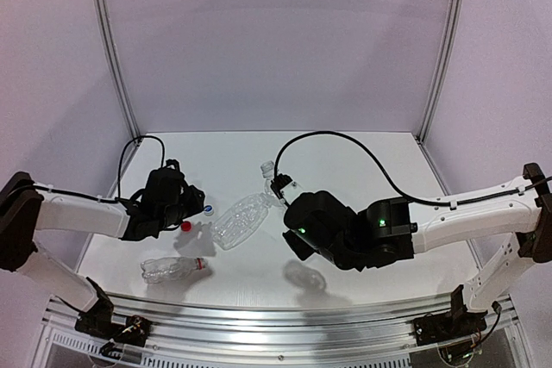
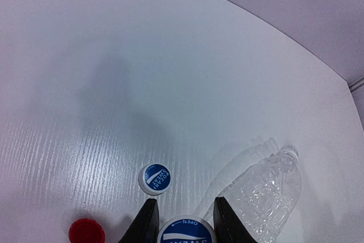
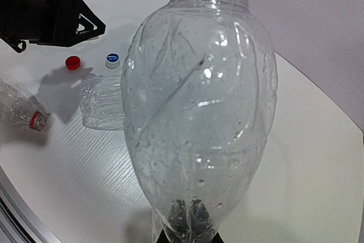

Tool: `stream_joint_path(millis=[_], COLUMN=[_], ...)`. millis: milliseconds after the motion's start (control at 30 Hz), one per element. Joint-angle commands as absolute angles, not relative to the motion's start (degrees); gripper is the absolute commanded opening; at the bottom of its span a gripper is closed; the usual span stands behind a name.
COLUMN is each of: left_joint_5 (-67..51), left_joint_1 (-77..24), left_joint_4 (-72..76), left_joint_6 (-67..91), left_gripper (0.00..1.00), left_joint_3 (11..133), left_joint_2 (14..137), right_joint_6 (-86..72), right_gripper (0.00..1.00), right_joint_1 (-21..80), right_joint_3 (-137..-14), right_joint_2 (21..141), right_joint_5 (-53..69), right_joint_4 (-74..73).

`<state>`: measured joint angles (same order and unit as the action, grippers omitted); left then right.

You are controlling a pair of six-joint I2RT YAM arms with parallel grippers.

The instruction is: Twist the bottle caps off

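Note:
My left gripper [image 2: 186,210] is shut on a white bottle cap with a blue top [image 2: 186,233], held just above the table [image 2: 170,55]. A second white and blue cap [image 2: 155,178] and a red cap [image 2: 86,233] lie on the table close in front of and left of the fingers. My right gripper [image 3: 187,223] is shut on the crumpled base of a clear bottle [image 3: 199,101], raised above the table with its neck [image 1: 267,167] pointing away. In the top view the left gripper [image 1: 191,198] is left of this bottle, with a gap between them.
A clear bottle without a cap [image 1: 244,217] lies on its side between the arms. Another clear bottle [image 1: 172,269] with a red neck ring [image 3: 38,120] lies near the front left edge. White walls and metal posts close in the back and sides.

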<state>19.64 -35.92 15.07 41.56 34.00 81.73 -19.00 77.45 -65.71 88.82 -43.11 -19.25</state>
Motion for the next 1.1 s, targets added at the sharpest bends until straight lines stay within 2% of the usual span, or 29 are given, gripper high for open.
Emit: stream_joint_path(millis=[0, 433, 667, 767, 933, 1067], left_joint_5=[21.27, 22.06, 21.62, 20.87, 21.76, 22.69], left_joint_1=[-35.42, -35.42, -35.42, -35.42, -36.01, -36.65], left_joint_4=[17.67, 19.08, 19.16, 19.14, 16.93, 14.62], left_joint_6=[40.74, 40.43, 39.88, 38.83, 35.52, 33.4], left_gripper=[0.29, 0.47, 0.5, 0.53, 0.7, 0.79], left_joint_3=[33.44, 32.24, 31.71, 30.32, 27.69, 26.28], left_joint_2=[82.94, 82.33, 81.04, 77.52, 66.95, 57.37], right_joint_6=[-19.6, -19.52, -19.63, -18.95, -14.29, -14.39], right_gripper=[0.0, 0.0, 0.0, 0.0, 0.0, 0.0], right_joint_1=[76.74, 76.31, 76.2, 75.38, 73.55, 71.08], right_joint_3=[-65.0, -65.12, -64.45, -61.51, -53.3, -52.15], right_joint_2=[89.0, 89.81, 89.34, 87.78, 85.82, 87.57], right_joint_5=[-44.21, -43.68, -43.59, -42.6, -44.6, -48.86], right_joint_4=[-19.18, -18.87, -17.91, -12.89, 4.16, 10.75])
